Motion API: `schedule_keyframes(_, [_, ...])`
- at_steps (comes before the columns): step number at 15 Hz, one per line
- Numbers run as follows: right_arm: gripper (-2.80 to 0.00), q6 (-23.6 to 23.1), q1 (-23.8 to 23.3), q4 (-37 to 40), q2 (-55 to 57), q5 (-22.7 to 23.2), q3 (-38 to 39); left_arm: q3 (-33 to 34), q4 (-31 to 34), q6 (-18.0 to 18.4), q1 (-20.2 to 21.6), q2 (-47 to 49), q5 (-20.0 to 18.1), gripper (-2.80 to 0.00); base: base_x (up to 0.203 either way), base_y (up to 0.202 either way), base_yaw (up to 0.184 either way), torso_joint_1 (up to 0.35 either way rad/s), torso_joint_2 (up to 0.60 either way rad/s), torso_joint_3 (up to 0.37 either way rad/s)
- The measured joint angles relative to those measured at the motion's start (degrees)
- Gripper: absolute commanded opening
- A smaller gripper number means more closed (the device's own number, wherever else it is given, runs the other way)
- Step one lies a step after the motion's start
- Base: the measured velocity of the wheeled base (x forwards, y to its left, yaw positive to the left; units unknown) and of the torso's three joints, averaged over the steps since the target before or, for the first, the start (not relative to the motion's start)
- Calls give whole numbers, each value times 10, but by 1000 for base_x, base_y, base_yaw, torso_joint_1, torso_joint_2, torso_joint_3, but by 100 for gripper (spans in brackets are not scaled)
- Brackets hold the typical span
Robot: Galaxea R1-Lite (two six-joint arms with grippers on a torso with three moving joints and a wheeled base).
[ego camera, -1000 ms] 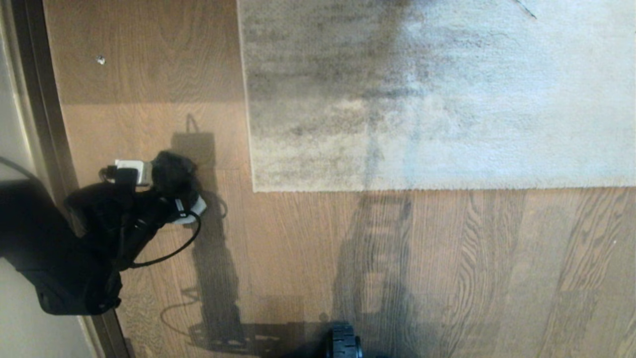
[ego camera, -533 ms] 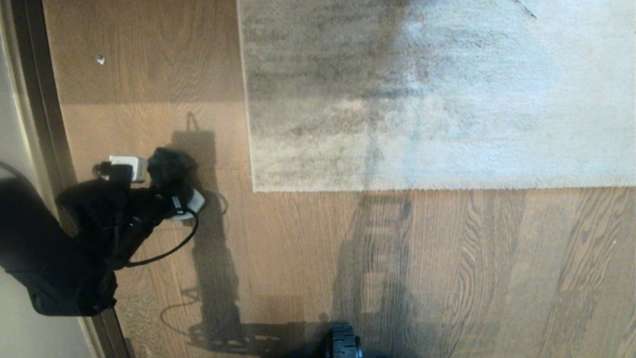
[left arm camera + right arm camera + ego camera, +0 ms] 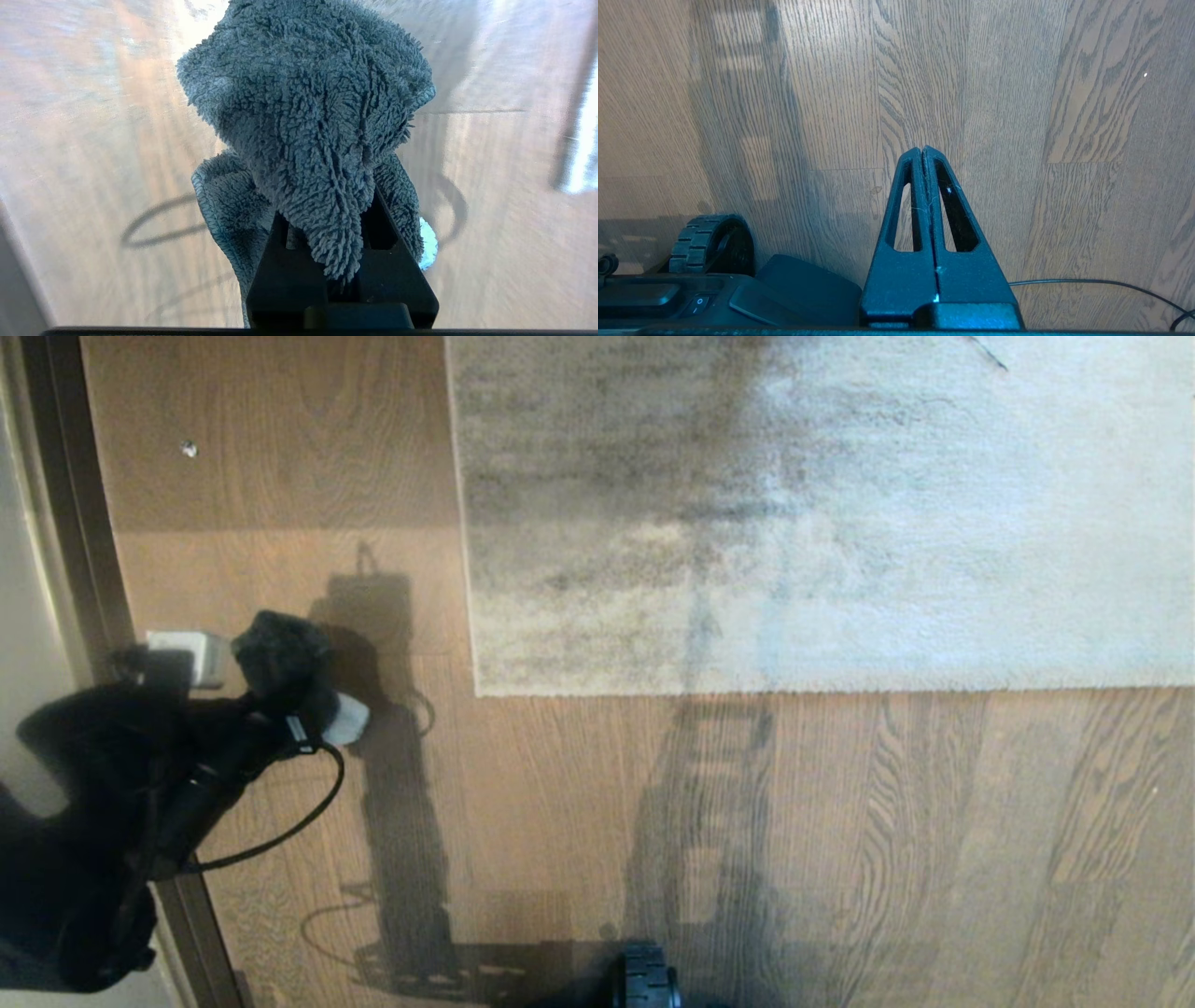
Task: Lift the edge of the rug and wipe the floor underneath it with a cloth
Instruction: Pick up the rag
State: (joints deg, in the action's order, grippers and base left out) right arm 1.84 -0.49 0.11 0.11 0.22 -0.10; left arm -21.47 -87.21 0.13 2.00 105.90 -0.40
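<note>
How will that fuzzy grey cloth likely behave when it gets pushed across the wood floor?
Probably floppy: the cloth bunches into soft folds where the left gripper pinches it. It looks light for its bulk, hanging down from the fingers. Its shaggy pile should drag rather than slide on the smooth floor, so it may roll or fold under itself.

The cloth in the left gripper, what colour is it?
Dark charcoal grey, fuzzy cloth; it shows best in the left wrist view.
</note>
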Motion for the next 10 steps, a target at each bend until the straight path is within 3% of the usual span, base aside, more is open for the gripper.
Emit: schedule_keyframes(10, [-280,0,0,0,0,0,0,138,11,-5,3,-202,1,-280,0,0,0,0,0,0])
